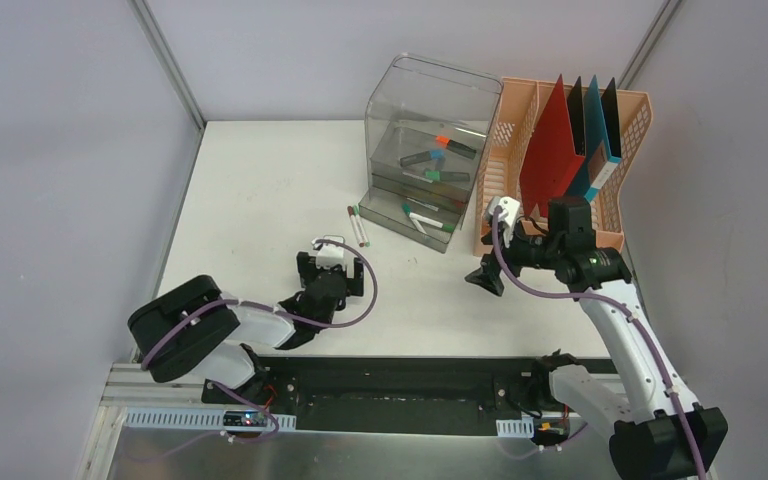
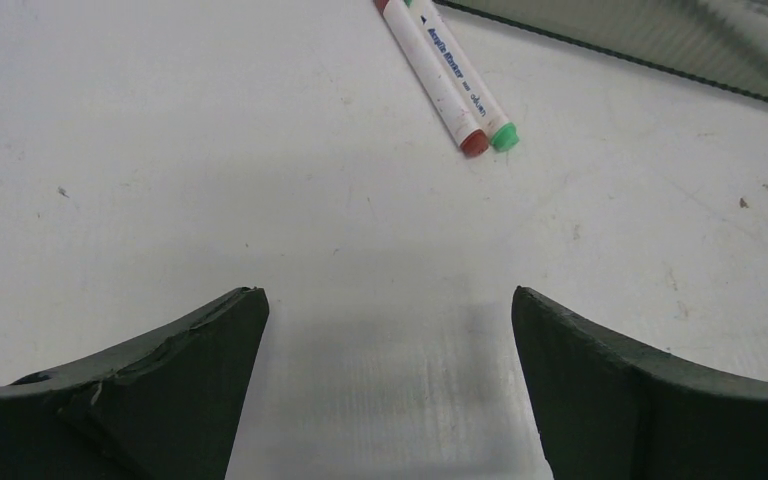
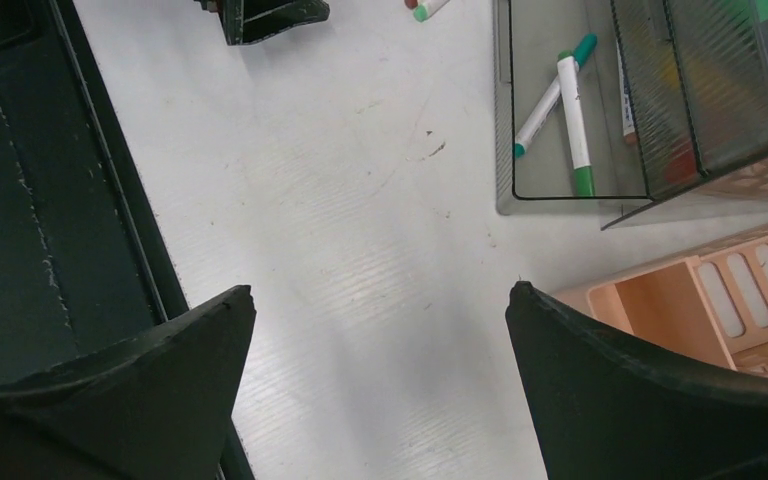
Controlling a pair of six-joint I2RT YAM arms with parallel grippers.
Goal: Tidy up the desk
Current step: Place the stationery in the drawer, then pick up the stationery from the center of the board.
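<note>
Two markers (image 2: 450,80) lie on worktop (image 1: 260,200) just ahead of left gripper (image 2: 390,300), long axes pointing away (right gripper (image 3: 380,295) farther); both grippers wide open, empty.

Likely a lab; grey walls (image 1: 60,150) enclose desk (image 1: 260,180).

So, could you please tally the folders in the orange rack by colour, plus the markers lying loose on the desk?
Red folder: 1
Black folders: 2
Teal folder: 1
Loose markers on the desk: 2
Total: 6
</note>
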